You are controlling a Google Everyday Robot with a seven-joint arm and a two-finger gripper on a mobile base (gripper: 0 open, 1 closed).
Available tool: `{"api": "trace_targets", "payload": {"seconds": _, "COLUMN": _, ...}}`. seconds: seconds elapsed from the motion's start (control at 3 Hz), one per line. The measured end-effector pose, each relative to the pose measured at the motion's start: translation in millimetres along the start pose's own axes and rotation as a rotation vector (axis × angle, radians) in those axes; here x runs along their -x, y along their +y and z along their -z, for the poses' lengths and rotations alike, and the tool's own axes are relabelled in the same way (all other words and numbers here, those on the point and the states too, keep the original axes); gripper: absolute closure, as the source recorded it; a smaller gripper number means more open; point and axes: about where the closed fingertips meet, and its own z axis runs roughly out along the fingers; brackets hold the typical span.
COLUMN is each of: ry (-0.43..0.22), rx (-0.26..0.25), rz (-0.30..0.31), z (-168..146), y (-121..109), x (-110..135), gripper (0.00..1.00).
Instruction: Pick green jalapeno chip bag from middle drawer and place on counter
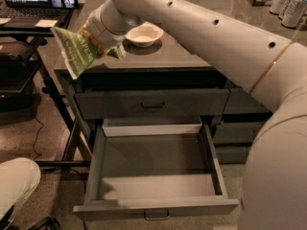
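The claw (106, 41), upper left, grips the wrinkled light-green foil bag (73, 56). Move it fully over the glossy grey-brown counter (163, 57) before you release.

The bench (175, 56) is a glossy grey-brown top over the drawers. A white bowl (143, 34) sits upright on it near the left end, a little back from the front edge. Silver cans (289, 3) stand at the far right rear, well apart from the bowl. The claw (99, 43) hangs over the bench's front left corner, gripping the green jalapeno chip bag (74, 56) clear of the surface.
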Motion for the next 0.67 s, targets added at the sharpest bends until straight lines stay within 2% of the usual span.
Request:
{"api": "trace_targets", "payload": {"seconds": 0.33, "ry": 0.083, "rx": -0.027, "rz": -0.078, "z": 4.0, "y": -3.2, "x": -33.8, "gripper": 1.00}}
{"api": "trace_targets", "payload": {"seconds": 0.67, "ry": 0.136, "rx": -0.026, "rz": -0.192, "z": 3.4, "y": -6.2, "x": -60.2, "gripper": 1.00}}
